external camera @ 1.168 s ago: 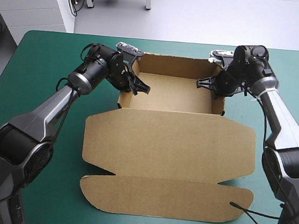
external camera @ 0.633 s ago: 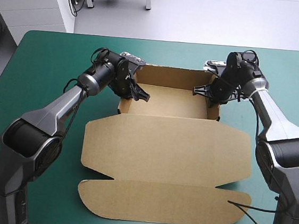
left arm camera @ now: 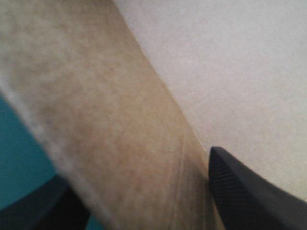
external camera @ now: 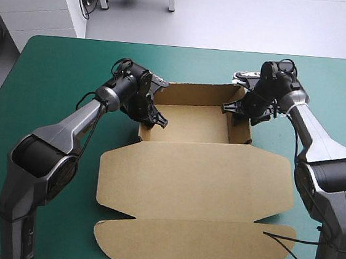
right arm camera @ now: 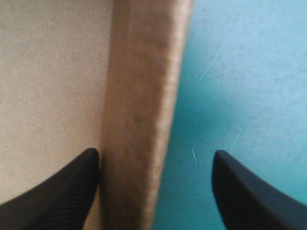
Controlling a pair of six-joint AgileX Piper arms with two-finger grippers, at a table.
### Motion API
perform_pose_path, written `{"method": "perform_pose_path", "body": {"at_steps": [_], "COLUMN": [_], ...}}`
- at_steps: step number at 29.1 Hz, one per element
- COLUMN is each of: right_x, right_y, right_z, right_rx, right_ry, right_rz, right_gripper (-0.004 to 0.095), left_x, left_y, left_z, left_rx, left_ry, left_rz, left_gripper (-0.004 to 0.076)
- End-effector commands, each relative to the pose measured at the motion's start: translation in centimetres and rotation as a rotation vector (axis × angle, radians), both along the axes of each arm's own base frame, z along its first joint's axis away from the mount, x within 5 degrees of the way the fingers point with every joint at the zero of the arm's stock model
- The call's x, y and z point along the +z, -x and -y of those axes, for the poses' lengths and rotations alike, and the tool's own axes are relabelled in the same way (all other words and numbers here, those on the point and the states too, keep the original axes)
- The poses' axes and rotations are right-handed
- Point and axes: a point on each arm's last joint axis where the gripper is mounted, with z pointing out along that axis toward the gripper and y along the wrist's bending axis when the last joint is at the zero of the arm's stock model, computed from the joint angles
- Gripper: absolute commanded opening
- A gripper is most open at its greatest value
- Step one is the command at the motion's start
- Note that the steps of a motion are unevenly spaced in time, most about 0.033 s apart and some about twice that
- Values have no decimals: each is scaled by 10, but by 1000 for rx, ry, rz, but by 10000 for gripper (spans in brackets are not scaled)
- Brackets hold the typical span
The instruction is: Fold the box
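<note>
Brown box (external camera: 196, 175) mid bench (external camera: 49, 73), tray at 12 o'clock, lid flat at 6, left claw (external camera: 151, 115) apart over the 9 o'clock wall, maybe touching it, right claw (external camera: 240, 110) apart over the 3 o'clock wall

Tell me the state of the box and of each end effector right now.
box: open tray, walls raised, lid lying flat on the near side.
left end effector: open, fingers astride the tray's left wall.
right end effector: open, fingers astride the tray's right wall.
</note>
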Motion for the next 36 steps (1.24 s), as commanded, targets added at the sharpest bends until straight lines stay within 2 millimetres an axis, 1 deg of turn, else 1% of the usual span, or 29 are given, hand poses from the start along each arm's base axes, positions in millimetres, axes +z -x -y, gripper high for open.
{"method": "perform_pose_path", "body": {"at_steps": [1,4,6,7,11,14,16,17,20,21,22,24,26,27,28,30,31,32,34,36], "right_x": [38,42,52,62,88,110,125,130,148,152,155,159,159,159,158,158,158,158,158,158], "right_y": [8,10,13,17,30,42,52,55,68,71,73,76,76,76,76,76,76,76,76,76], "right_z": [4,5,5,6,9,12,14,15,18,19,19,20,20,20,20,20,20,20,20,20], "right_rx": [6,6,6,6,17,16,25,29,40,40,40,40,40,40,40,40,40,40,39,39], "right_ry": [-21,-23,-29,-34,-45,-57,-62,-63,-69,-71,-73,-75,-75,-75,-75,-74,-74,-74,-72,-72], "right_rz": [84,94,119,143,206,258,297,311,359,371,378,389,389,389,387,386,386,386,386,386], "right_gripper": [833,833,833,833,833,833,833,833,833,833,833,833,833,833,833,833,833,833,833,833], "left_x": [31,40,52,66,106,139,156,164,196,206,217,232,245,249,253,258,256,256,249,237], "left_y": [9,11,13,15,25,40,53,59,86,97,108,128,151,160,171,192,199,211,223,238], "left_z": [-2,-3,-3,-5,-9,-17,-24,-27,-40,-45,-50,-61,-72,-77,-82,-94,-98,-104,-110,-118], "left_rx": [-8,-9,-8,-10,-10,-7,-21,-33,-70,-89,-105,-131,-166,-180,-187,-185,-184,-184,-184,-185], "left_ry": [19,32,50,70,120,149,151,155,178,184,190,194,191,188,190,195,192,195,190,182], "left_rz": [52,79,108,145,239,297,315,335,417,447,480,527,574,591,607,635,634,643,630,609], "left_gripper": [573,571,571,570,568,555,522,491,368,297,249,131,29,3,-7,-7,-7,-7,-7,-7]}}
